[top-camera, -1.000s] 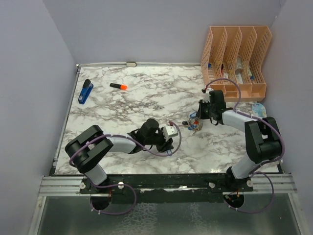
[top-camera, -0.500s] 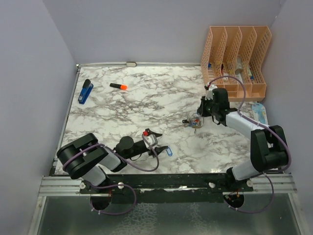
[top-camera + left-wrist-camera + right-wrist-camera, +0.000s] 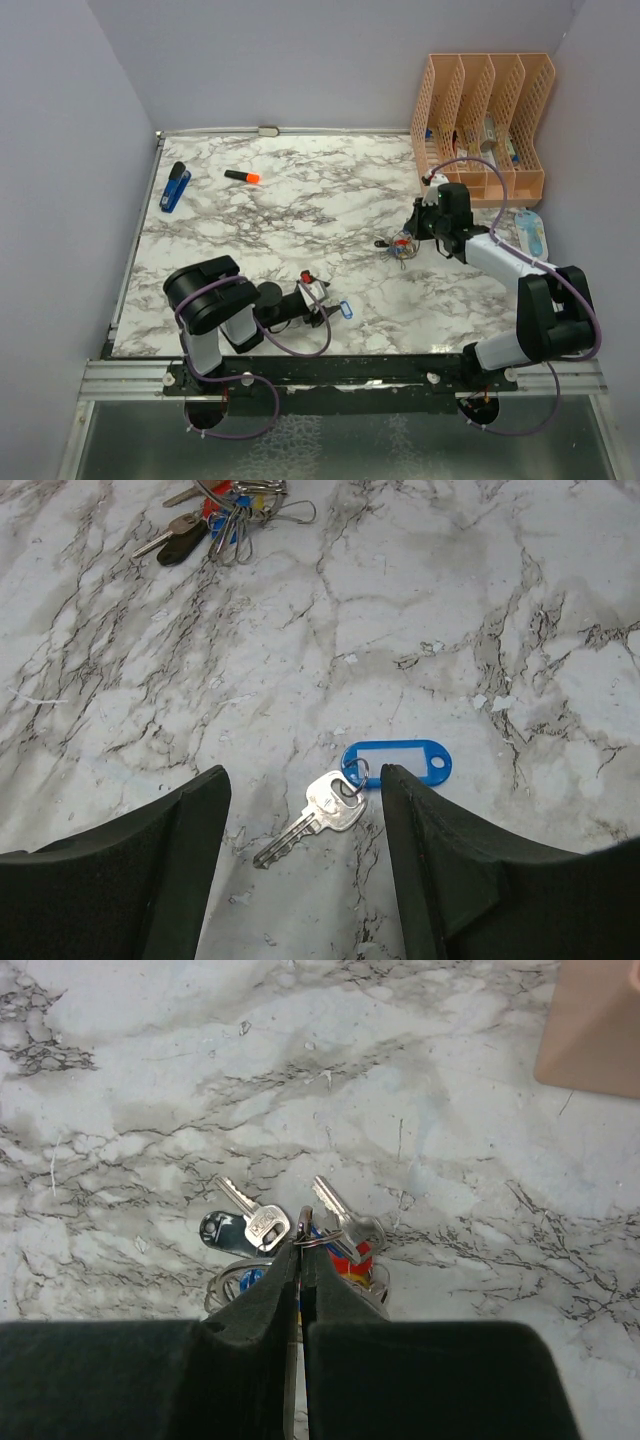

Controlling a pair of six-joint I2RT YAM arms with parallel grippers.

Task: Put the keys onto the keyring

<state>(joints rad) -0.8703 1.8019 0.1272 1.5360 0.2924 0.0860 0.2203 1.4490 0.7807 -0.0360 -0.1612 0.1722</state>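
Observation:
One key (image 3: 320, 816) with an oblong blue tag (image 3: 396, 762) lies flat on the marble table (image 3: 480, 600). It also shows in the top view (image 3: 345, 309). My left gripper (image 3: 300, 865) is open low over the table, and the key's blade lies between its fingertips, untouched. My left gripper sits near the front edge in the top view (image 3: 322, 300). My right gripper (image 3: 301, 1260) is shut on the thin wire keyring (image 3: 322, 1239). Metal keys and red, yellow, blue and black tags fan out around it (image 3: 398, 246). I see no second blue-tagged key lying loose.
A blue stapler (image 3: 175, 186) and an orange marker (image 3: 243, 177) lie at the back left. A peach file organizer (image 3: 482, 120) stands at the back right. A pale blue item (image 3: 531, 231) lies by the right wall.
My left gripper has moved only a little. The blue-tagged key now lies uncovered on the table. My right gripper has stayed at the keyring, shifting only slightly.

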